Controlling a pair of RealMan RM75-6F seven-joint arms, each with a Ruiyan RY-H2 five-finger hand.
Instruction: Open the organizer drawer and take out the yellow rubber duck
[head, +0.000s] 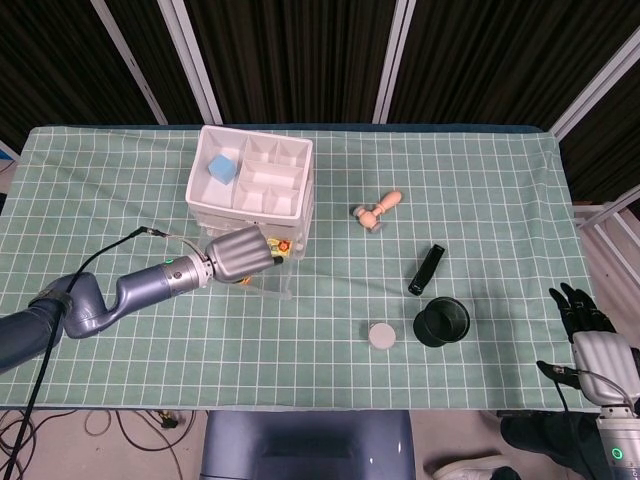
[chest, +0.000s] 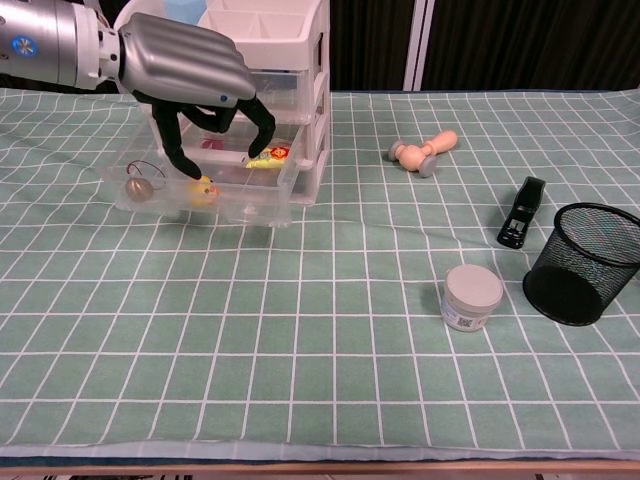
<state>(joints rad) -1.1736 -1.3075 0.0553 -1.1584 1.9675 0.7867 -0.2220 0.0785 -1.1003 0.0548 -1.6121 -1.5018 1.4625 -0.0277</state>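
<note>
left robot hand (chest: 195, 95) fingers spread, holding nothing, above the open drawer (chest: 255, 198) | yellow rubber duck (chest: 204, 188) near drawer's front | pinch it gently, it'll squish, lift straight up

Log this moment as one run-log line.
drawer: open | left hand: over drawer, fingers reaching down by yellow rubber duck, not gripped | right hand: idle at table edge
</note>
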